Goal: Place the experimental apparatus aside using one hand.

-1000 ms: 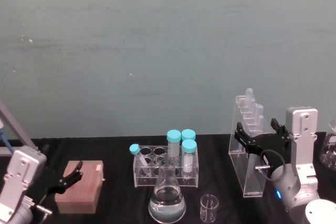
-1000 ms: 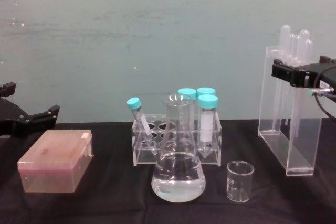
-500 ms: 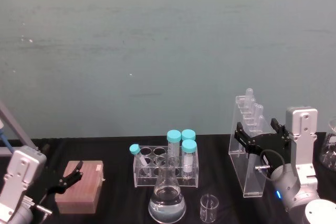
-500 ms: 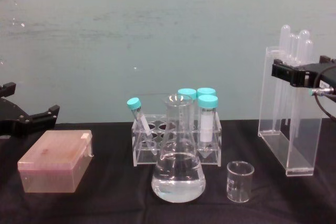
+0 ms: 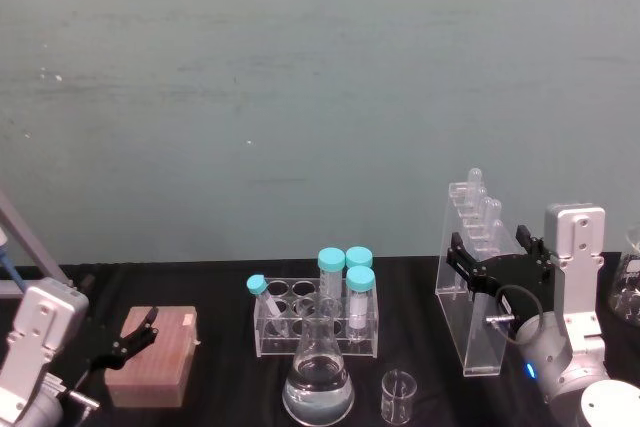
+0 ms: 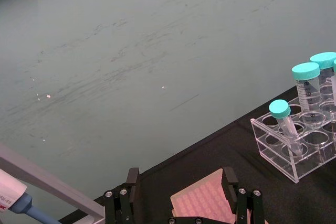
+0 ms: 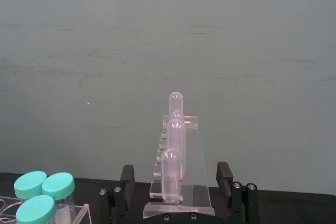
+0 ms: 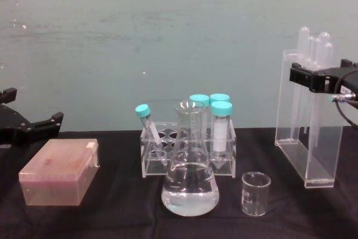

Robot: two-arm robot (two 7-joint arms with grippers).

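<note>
The tall acrylic stand [image 5: 478, 292] with long tubes stands upright on the black table at the right. My right gripper [image 5: 488, 244] is open, one finger on each side of the stand's upper part. In the right wrist view the stand [image 7: 178, 182] sits between the two black fingers [image 7: 127, 174]. In the chest view the stand [image 8: 307, 144] is partly crossed by the right gripper [image 8: 319, 78]. The conical flask [image 5: 318, 382] with clear liquid and the small beaker [image 5: 398, 395] stand at the front centre. My left gripper [image 5: 140, 332] hangs open at the far left.
A clear rack [image 5: 318, 319] holding teal-capped tubes stands behind the flask. A pink box [image 5: 155, 357] lies at the left, just under the left gripper. Another glass flask [image 5: 628, 287] shows at the right edge. A pipette [image 6: 21, 200] lies at the far left.
</note>
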